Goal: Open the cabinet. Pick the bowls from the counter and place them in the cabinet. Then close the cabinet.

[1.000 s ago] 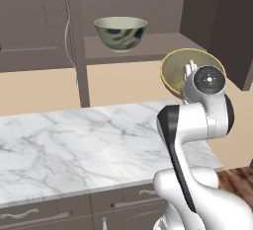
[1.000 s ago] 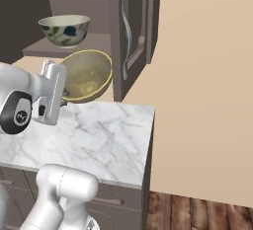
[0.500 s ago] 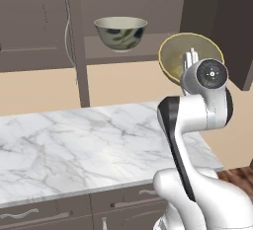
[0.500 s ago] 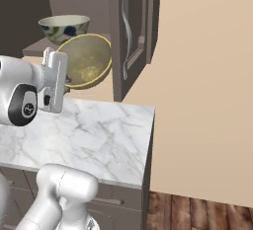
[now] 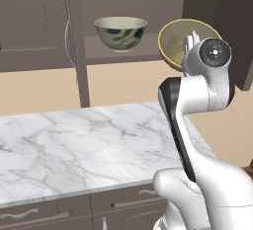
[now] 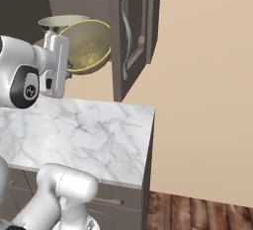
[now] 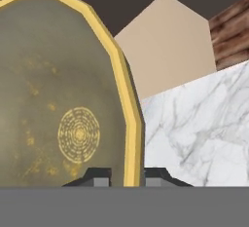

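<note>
Right door of cabinet [image 5: 39, 24] swung open; leaf-marked bowl [image 5: 120, 32] upright on cabinet shelf [image 5: 126, 52]. Right of it, pincer [image 7: 125, 176] nearly closed, clamping rim of yellow bowl [image 5: 185, 44], held on edge, well above surface [image 5: 84, 140], near shelf level. Risk: tilted bowl clips open right door [image 6: 131, 34] or shelf edge, slips from thin rim grip, drops.

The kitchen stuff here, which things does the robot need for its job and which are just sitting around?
For the job:
- mustard-yellow bowl, pinched at its rim by the gripper
- leaf-marked bowl, on the shelf
- cabinet, right door open
- counter

Just there:
- low drawers
- wooden floor
</note>
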### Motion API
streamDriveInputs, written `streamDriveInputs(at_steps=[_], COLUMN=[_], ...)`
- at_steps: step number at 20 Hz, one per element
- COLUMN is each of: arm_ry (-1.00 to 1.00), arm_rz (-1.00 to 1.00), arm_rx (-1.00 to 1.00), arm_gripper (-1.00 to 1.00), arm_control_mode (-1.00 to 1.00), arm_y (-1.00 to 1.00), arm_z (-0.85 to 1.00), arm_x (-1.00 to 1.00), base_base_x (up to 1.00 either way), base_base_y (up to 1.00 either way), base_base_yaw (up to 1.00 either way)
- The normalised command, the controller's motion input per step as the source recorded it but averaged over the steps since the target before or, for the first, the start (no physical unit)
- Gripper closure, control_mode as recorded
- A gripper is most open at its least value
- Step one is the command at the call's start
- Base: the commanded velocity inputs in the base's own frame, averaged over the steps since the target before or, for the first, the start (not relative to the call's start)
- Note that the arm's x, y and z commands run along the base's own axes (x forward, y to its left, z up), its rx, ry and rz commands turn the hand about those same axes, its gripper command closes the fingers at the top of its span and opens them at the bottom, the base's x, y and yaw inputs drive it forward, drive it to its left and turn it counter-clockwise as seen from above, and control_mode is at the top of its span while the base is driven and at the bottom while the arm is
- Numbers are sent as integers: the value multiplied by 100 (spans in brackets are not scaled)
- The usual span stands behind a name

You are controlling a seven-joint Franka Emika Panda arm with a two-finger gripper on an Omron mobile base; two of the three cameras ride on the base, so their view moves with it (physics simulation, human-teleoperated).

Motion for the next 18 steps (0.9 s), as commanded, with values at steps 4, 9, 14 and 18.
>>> streamDriveInputs(at_steps=[4, 9, 14, 18], arm_ry=[4, 4, 0, 0], arm_rz=[6, 5, 3, 2], arm_rx=[3, 2, 0, 0], arm_gripper=[100, 100, 100, 100], arm_control_mode=[-100, -100, -100, -100], arm_y=[-31, -29, -6, -3], arm_z=[20, 2, 0, 0], arm_x=[12, 30, 46, 39], base_base_x=[0, 0, 0, 0], base_base_y=[0, 0, 0, 0], base_base_yaw=[0, 0, 0, 0])
